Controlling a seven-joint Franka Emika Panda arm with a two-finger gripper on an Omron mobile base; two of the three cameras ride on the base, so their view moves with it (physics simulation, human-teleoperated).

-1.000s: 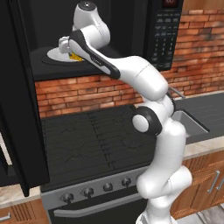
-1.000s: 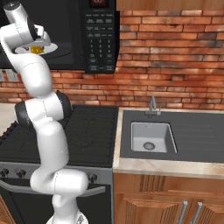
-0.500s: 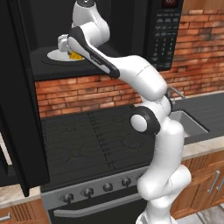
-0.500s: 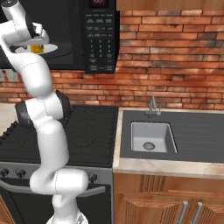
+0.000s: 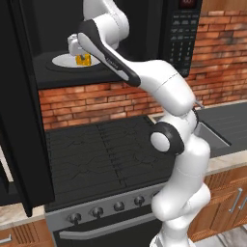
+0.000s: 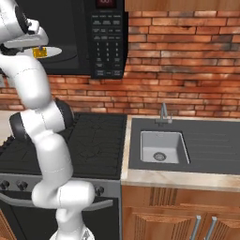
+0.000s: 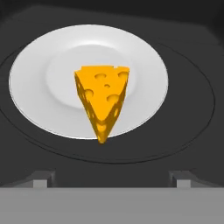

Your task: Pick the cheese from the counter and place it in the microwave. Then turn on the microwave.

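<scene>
The cheese (image 7: 103, 98), a yellow-orange wedge with holes, lies on a white plate (image 7: 35, 74) on the turntable inside the microwave (image 5: 183, 34). My gripper (image 7: 111, 179) is open just in front of it, its two fingertips wide apart and nothing between them. From the left base view the cheese (image 5: 83, 60) sits free on the plate (image 5: 60, 61) with my gripper (image 5: 77, 48) right beside it inside the cavity. In the right base view the cheese (image 6: 40, 53) peeks out under my gripper (image 6: 36, 44). The microwave's button panel (image 6: 107, 42) is to the right.
The microwave's black door (image 5: 19, 120) hangs open at the left. Below lies the black stovetop (image 5: 106, 149) against a brick wall. A sink (image 6: 161, 147) with a faucet sits to the right, set in the counter (image 6: 178, 180) over wooden cabinets.
The jaws have drawn back from the cheese, which stays lying on the plate. The arm has moved up and back.
</scene>
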